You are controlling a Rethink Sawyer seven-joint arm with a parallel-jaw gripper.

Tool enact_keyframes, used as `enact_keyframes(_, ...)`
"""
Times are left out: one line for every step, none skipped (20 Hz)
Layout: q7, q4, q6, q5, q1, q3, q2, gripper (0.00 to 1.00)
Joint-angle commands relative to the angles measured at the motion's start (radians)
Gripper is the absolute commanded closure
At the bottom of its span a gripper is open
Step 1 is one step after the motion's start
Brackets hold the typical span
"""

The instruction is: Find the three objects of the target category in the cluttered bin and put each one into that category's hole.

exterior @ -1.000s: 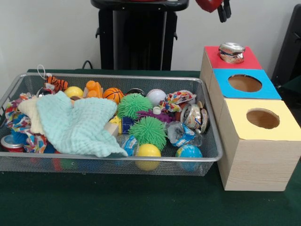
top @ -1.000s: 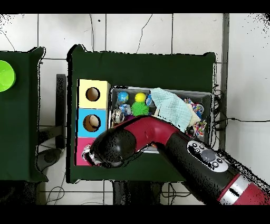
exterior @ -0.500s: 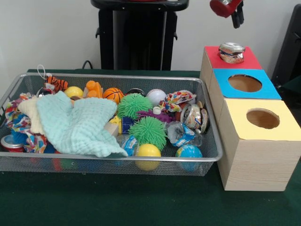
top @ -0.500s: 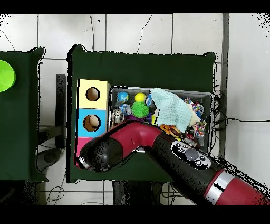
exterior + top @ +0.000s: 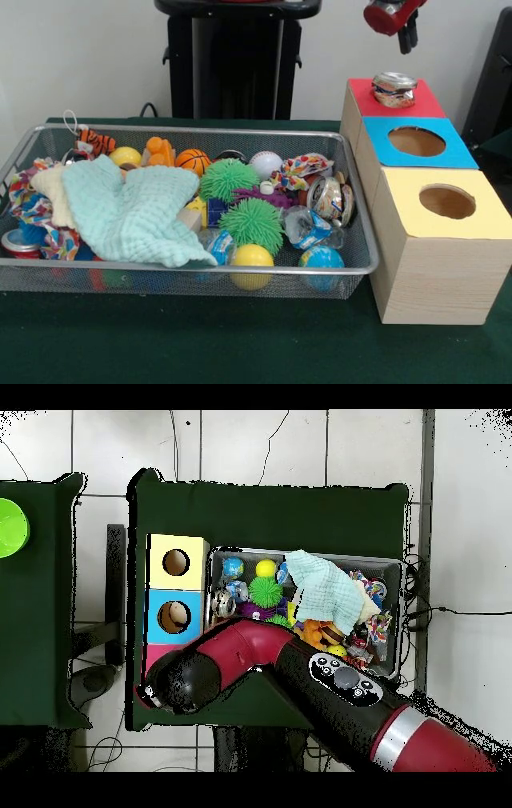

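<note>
While the gripper (image 5: 410, 32) hangs high at the top edge of your front view, above and slightly behind the red box, you can see only its dark tips below a red housing, and the fingers are closed and hold nothing. In your overhead view the red and black arm (image 5: 300, 674) reaches across the desk (image 5: 270, 509) and covers part of the red box.

You find one crushed can (image 5: 394, 89) sitting on top of the red box (image 5: 396, 100), resting over its hole rather than dropped through. Next to it stand the blue box (image 5: 416, 142) and the yellow box (image 5: 446, 204), each with an open round hole.

Look in the wire bin (image 5: 184, 276) for a second crushed can (image 5: 328, 198), lying at the end nearest the boxes, just beside a crumpled clear bottle (image 5: 308, 226). Around them you have two green spiky balls (image 5: 250, 224), a yellow ball (image 5: 252, 258), a globe ball (image 5: 322, 260), a small basketball (image 5: 192, 161) and a baseball (image 5: 266, 164). A pale green cloth (image 5: 132, 210) covers much of the bin's other half.
</note>
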Motion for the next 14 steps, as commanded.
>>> enact_keyframes(0.049,-0.007,0.107,-0.057,0.014,-0.144,-0.065,1.00)
enact_keyframes(0.044,-0.009,0.110,-0.058,0.017,-0.150,-0.068,1.00)
enact_keyframes(0.043,-0.018,0.113,-0.065,0.025,-0.164,-0.071,1.00)
enact_keyframes(0.041,-0.020,0.108,-0.067,0.028,-0.171,-0.072,1.00)
enact_keyframes(0.036,-0.024,0.094,-0.077,0.031,-0.176,-0.070,1.00)
enact_keyframes(0.031,-0.025,0.079,-0.083,0.032,-0.178,-0.067,1.00)
enact_keyframes(0.019,-0.031,0.032,-0.108,0.034,-0.175,-0.056,1.00)
enact_keyframes(0.016,-0.036,0.002,-0.126,0.038,-0.179,-0.049,1.00)
enact_keyframes(0.016,-0.046,-0.033,-0.152,0.045,-0.185,-0.043,1.00)
enact_keyframes(0.017,-0.055,-0.069,-0.178,0.052,-0.191,-0.037,1.00)
enact_keyframes(0.020,-0.064,-0.107,-0.212,0.064,-0.196,-0.031,1.00)
enact_keyframes(0.022,-0.067,-0.128,-0.223,0.066,-0.195,-0.023,1.00)
enact_keyframes(0.026,-0.074,-0.155,-0.238,0.071,-0.198,-0.011,1.00)
enact_keyframes(0.029,-0.081,-0.182,-0.252,0.076,-0.200,0.002,1.00)
